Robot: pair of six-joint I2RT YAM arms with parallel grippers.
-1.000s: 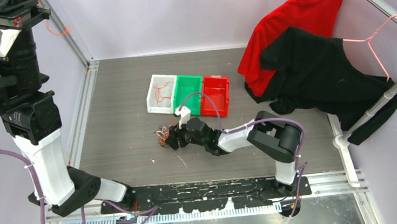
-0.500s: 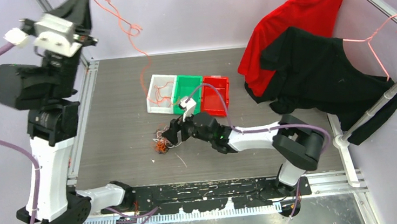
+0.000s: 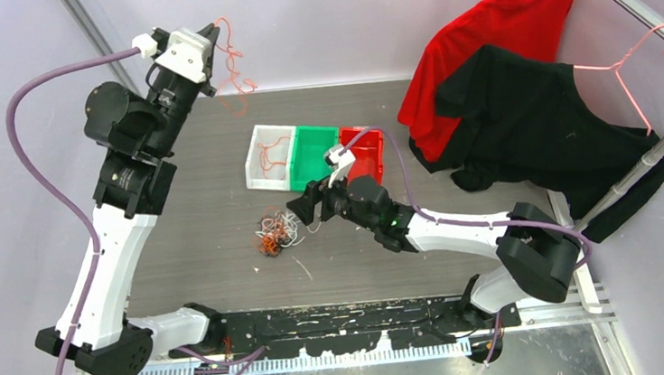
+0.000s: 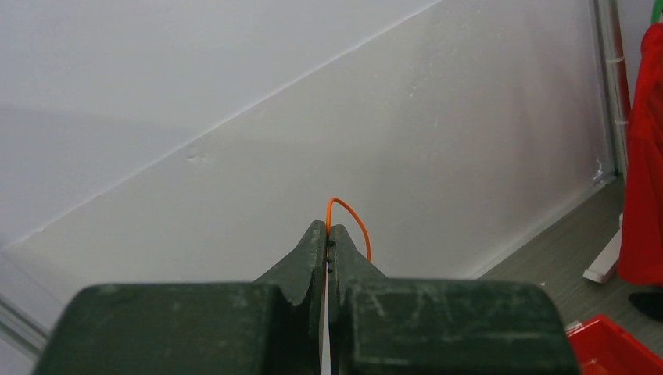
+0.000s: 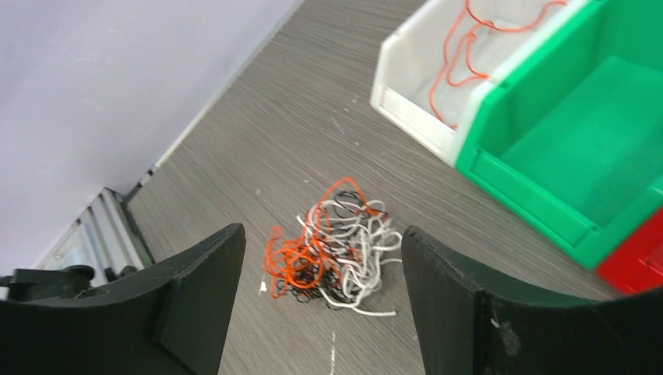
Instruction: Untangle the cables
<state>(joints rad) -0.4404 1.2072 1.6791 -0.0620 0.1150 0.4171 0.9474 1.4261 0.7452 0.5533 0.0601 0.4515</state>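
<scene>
Left tool (image 4: 327, 228) clamped on orange strand (image 4: 349, 219), held high; right tool (image 5: 320, 242) apart over clump (image 3: 276, 233). Some orange in white bin (image 3: 252, 167); rest tangled.

Bright, even, diffuse light casts only faint soft shadows; all three views are sharp.

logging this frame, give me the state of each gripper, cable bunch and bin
left gripper, shut on orange cable, raised near the back wall
right gripper, open, above the cable clump
cable clump, tangled, held by nothing
white bin, holds orange cables
green bin, nothing visible inside
red bin, partly hidden by the right arm
</scene>
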